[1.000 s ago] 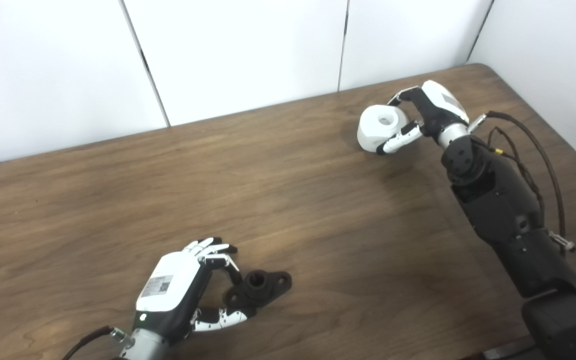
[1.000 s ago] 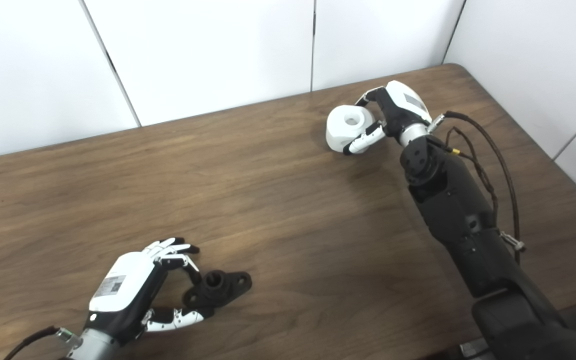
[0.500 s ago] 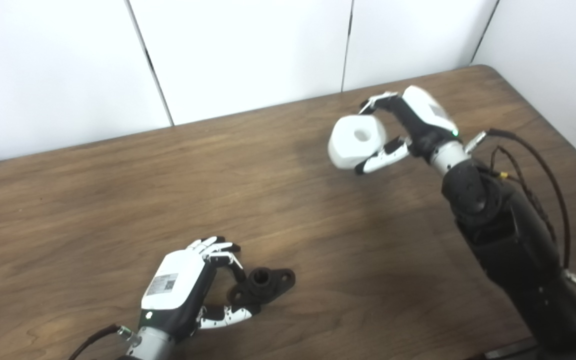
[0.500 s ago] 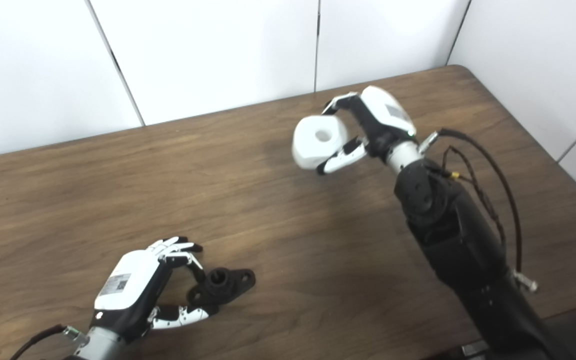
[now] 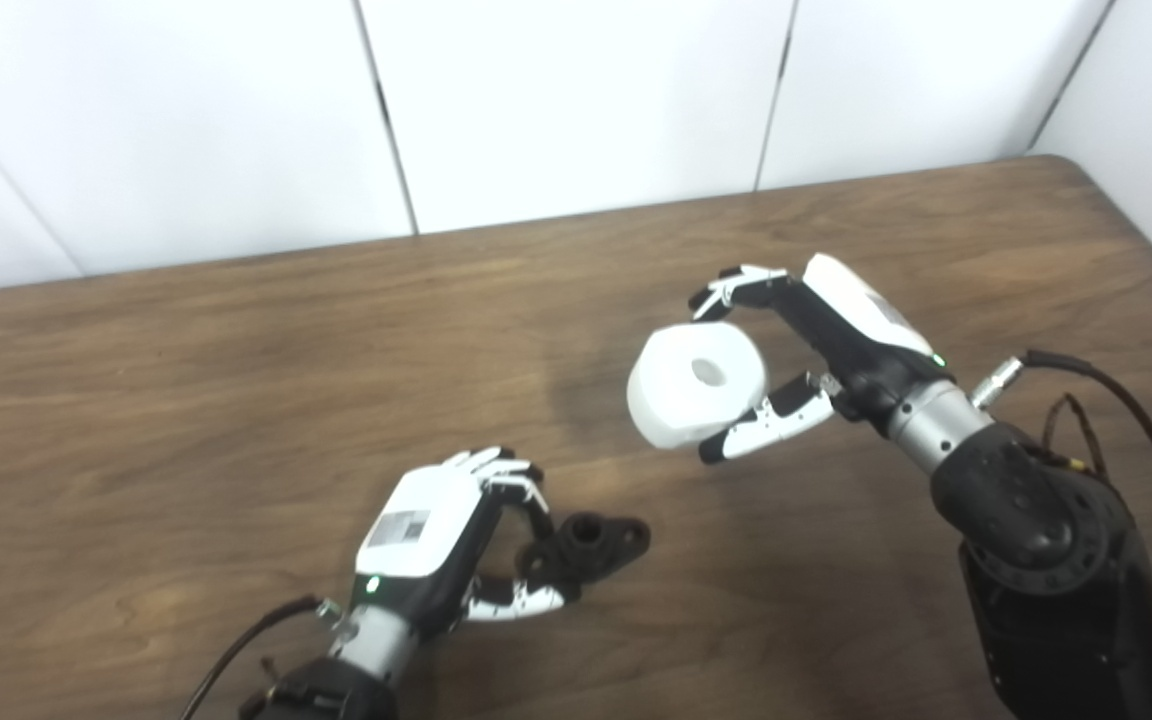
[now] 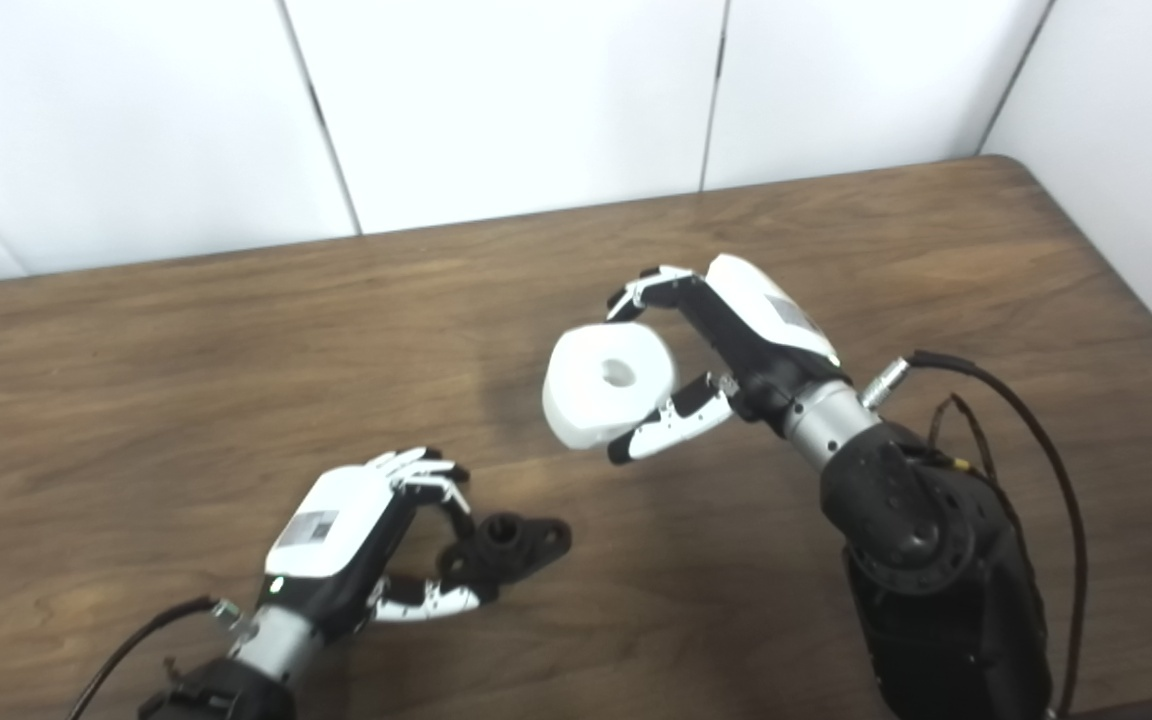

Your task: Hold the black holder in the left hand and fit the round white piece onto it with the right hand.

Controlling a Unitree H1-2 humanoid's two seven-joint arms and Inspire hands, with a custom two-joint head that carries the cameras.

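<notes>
Brown wood grain covers the surface (image 5: 236,380), which runs back to white wall panels (image 5: 576,90). At about 7 o'clock in the view, the left robot hand (image 5: 436,535) lies low on the wood with its fingers (image 5: 511,480) and thumb curled around the near end of the black holder (image 5: 586,545); the holder rests flat, its round socket facing up and its far lug pointing toward 3 o'clock. At about 3 o'clock, the right robot hand (image 5: 816,350) has the round white piece (image 5: 696,385) clamped between fingers on top and thumb below, lifted off the wood with a shadow beneath it. The piece's centre hole faces up. It sits up and toward 1 o'clock of the holder, well apart from it.
</notes>
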